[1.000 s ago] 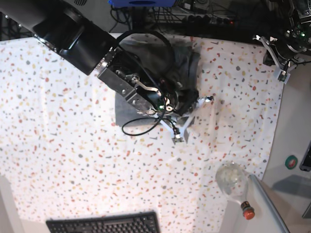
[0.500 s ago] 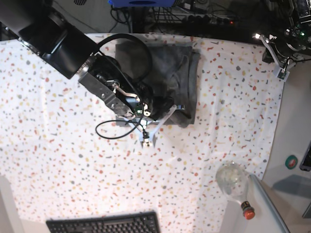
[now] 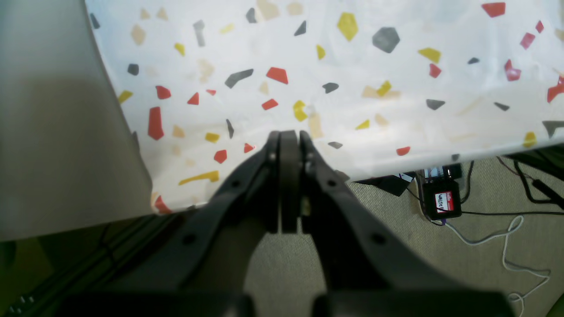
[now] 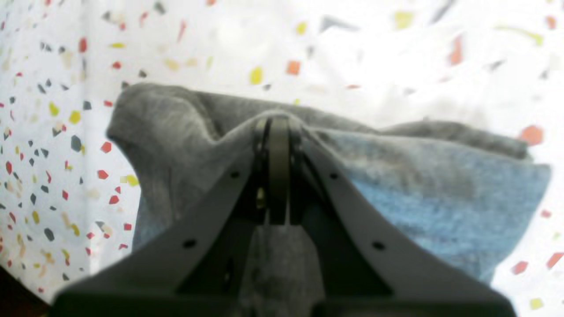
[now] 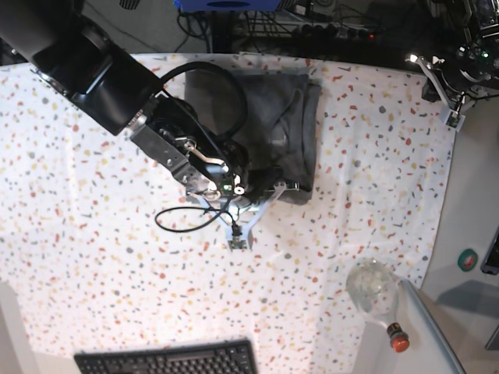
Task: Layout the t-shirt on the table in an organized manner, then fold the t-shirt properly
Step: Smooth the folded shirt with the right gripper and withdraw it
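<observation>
Against the far edge of the table [image 5: 93, 257], about midway along it, the t-shirt [image 5: 281, 101] is lying as a compact grey bundle of stacked layers, with its near edge partly hidden under the right arm. Over the last second the bundle is keeping much the same outline, while the right gripper [image 5: 238, 234] has been sweeping from the bundle's near right corner towards its near left one and is now easing back a little. In the right wrist view its jaws are pressed fully together, the tip sitting at a raised ridge of the grey cloth [image 4: 418, 185]; whether any fabric is nipped between them I cannot tell. That is reading as tidying or pressing the near edge rather than making a fresh fold, so the folding is probably nearly finished, though the layers are still looking lumpy. Beyond, at the table's far right corner, the left gripper [image 5: 451, 118] is staying parked, closed tight and holding nothing.
</observation>
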Motion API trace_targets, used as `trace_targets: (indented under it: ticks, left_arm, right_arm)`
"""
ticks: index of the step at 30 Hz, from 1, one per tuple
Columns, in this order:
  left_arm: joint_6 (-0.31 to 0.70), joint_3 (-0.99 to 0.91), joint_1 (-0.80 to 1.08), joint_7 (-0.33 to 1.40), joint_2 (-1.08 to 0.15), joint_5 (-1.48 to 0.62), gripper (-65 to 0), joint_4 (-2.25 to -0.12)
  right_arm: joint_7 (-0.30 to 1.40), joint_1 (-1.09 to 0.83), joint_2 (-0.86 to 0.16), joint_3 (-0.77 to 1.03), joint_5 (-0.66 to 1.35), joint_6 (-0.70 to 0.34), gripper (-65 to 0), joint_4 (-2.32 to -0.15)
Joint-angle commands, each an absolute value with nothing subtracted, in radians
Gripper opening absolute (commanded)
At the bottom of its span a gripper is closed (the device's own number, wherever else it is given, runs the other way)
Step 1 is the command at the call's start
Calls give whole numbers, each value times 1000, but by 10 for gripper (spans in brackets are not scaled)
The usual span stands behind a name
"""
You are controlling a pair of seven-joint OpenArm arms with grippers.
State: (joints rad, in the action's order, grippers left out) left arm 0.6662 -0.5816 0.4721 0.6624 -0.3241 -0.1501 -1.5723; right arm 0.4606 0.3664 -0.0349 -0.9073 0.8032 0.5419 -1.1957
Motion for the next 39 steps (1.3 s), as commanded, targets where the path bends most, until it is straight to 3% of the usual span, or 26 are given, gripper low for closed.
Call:
trace_targets:
  ticks: [1, 6, 10, 15, 22, 29, 34, 39]
  left_arm:
    - [667, -588, 475, 648, -341, -156, -650, -1584]
    - [667, -590, 475, 647, -341, -156, -650, -1584]
    - [667, -588, 475, 647, -341, -156, -650, -1584]
    - [667, -588, 475, 647, -341, -156, -650, -1584]
    - [667, -596, 473, 647, -348, -156, -650, -1580]
    - [671, -590, 475, 647, -346, -156, -650, -1586]
    - [698, -613, 503, 645, -349, -147, -650, -1578]
    - [698, -777, 493, 642, -355, -145, -650, -1489]
  right_arm:
    - [447, 384, -25, -905, 800, 530, -650, -1260]
    - [492, 351, -58, -903, 800, 567, -650, -1351]
    - [478, 367, -16, -905, 799, 558, -650, -1219]
    - [401, 398, 39, -905, 799, 473, -650, -1078]
    - [458, 355, 4, -905, 799, 476, -650, -1262]
    - [395, 417, 76, -906, 799, 472, -650, -1012]
    - [495, 354, -2, -918, 799, 489, -650, -1287]
    - [682, 225, -116, -918, 799, 654, -650, -1592]
